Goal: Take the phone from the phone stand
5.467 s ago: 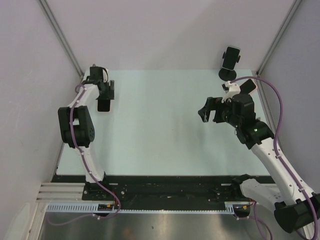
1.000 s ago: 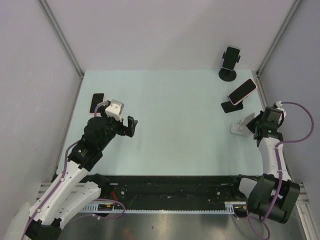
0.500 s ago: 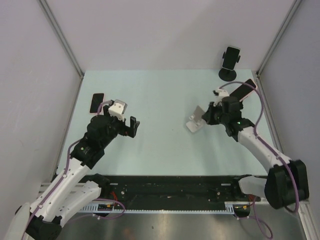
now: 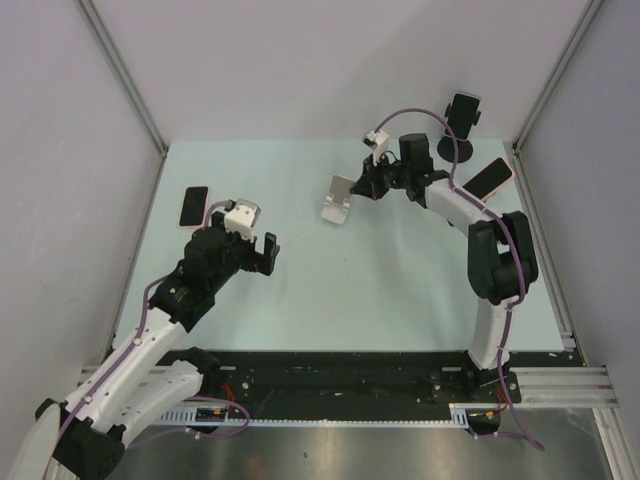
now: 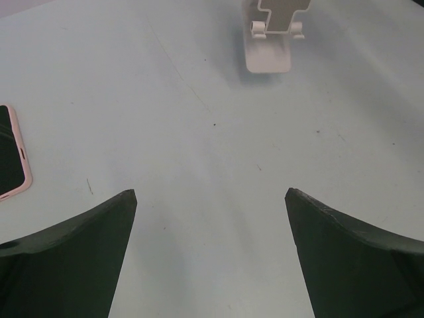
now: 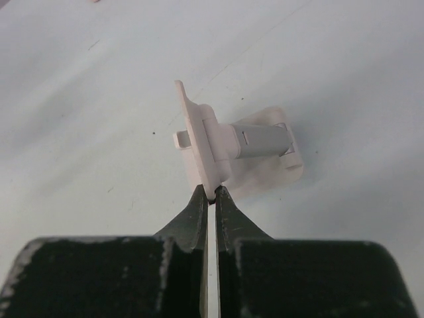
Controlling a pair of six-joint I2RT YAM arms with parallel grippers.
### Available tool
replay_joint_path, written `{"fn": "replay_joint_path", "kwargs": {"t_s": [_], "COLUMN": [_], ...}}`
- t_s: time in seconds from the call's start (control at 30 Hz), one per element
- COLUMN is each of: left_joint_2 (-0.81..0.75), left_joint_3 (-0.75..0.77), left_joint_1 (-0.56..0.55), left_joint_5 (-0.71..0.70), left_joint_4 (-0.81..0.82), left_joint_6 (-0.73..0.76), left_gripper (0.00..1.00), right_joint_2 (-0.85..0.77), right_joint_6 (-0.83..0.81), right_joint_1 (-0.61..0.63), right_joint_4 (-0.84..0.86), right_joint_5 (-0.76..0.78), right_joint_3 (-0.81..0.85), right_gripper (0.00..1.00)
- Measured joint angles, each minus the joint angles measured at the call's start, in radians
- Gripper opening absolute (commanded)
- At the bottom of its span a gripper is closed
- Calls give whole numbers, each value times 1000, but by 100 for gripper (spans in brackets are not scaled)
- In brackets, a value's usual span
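A white phone stand point(image 4: 338, 199) point(image 5: 271, 40) point(image 6: 232, 149) with nothing on it is at the back middle of the table, its base at or just above the surface. My right gripper point(image 4: 364, 189) point(image 6: 212, 197) is shut on the edge of its back plate. A dark phone in a pink case point(image 4: 194, 206) point(image 5: 10, 159) lies flat at the far left. My left gripper point(image 4: 265, 254) point(image 5: 211, 192) hangs open over bare table to the right of that phone, holding nothing.
A pink-cased phone point(image 4: 490, 178) leans on a stand at the right, partly behind my right arm. Another phone sits in a black stand point(image 4: 461, 118) at the back right corner. Grey walls close in the table point(image 4: 350, 290) on three sides.
My right arm has carried the white stand from the right edge across to the back middle. My left arm has moved up and away from the flat phone and stays open.
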Motion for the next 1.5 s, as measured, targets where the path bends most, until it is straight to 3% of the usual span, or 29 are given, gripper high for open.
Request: {"fn": "replay_joint_path", "kwargs": {"t_s": [0.37, 0.7, 0.9, 0.97, 1.0, 1.1, 1.17, 1.2, 1.5], "left_joint_2": [57, 93, 103, 106, 108, 109, 109, 109, 94], "left_joint_3": [-3, -3, -3, -3, -3, -3, -3, -3, -3], "left_joint_1": [0, 0, 0, 0, 0, 0, 0, 0, 0], "left_joint_5": [-46, -55, -62, -63, -64, -66, -66, -66, -66], "left_joint_4": [0, 0, 0, 0, 0, 0, 0, 0, 0], "left_joint_6": [20, 21, 24, 25, 25, 28, 28, 28, 27], "left_gripper": [100, 100, 100, 100, 100, 100, 100, 100, 100], "right_joint_2": [395, 539, 573, 574, 575, 575, 575, 575, 533], "right_joint_6": [-285, -429, -474, -481, -482, -481, -476, -472, -347], "right_joint_1": [-20, -50, -52, -51, -51, -48, -46, -46, -72], "right_joint_4": [-432, -681, -759, -772, -776, -779, -770, -763, -657], "right_joint_5": [-154, -238, -310, -322, -325, -325, -324, -324, -291], "right_joint_3": [580, 830, 869, 869, 869, 865, 847, 834, 736], "right_gripper": [0, 0, 0, 9, 26, 58, 68, 78, 100]}}
